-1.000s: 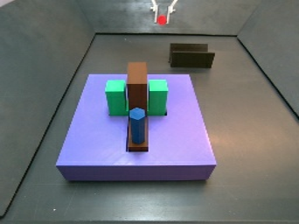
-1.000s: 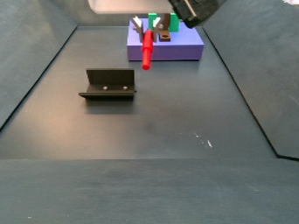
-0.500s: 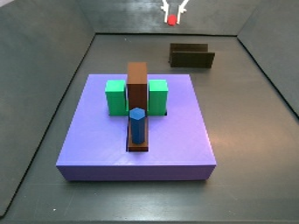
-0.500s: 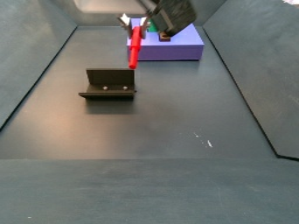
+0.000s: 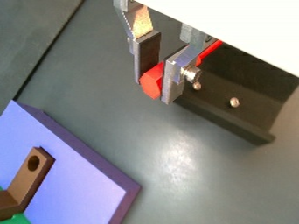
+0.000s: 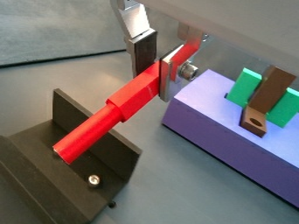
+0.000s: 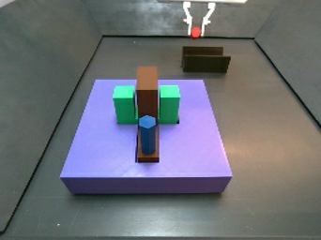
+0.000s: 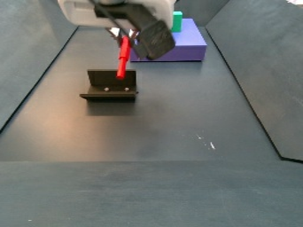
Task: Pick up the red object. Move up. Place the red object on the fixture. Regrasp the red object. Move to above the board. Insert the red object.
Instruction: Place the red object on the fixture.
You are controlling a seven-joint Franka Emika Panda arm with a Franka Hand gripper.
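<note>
A: Where is the red object [image 6: 107, 124] right now?

B: Clamped between the gripper's [image 6: 158, 63] 2 silver fingers [image 6: 140, 39] near 1 end, with the long free end reaching out over the fixture [image 6: 65, 153]. In a side view it hangs slanted, its lower tip just above the fixture's [image 8: 109, 87] back wall; I cannot tell whether it touches.

A: How will it handle?

B: My guess: light, stiff and smooth, so it could pivot in the pads when held this far from its middle. A hold nearer the centre looks safer for inserting.

A: Do the views differ?

B: Yes. A wrist view shows only the peg's butt end [image 5: 152, 83] and a sliver of shaft, while another shows its full length. In a side view, the gripper [image 7: 198, 19] sits at about 1 o'clock from the board [image 7: 148, 141], the fixture [image 7: 205, 61] also at about 1 o'clock, and the peg [image 7: 198, 32] is a mere red dot.
</note>
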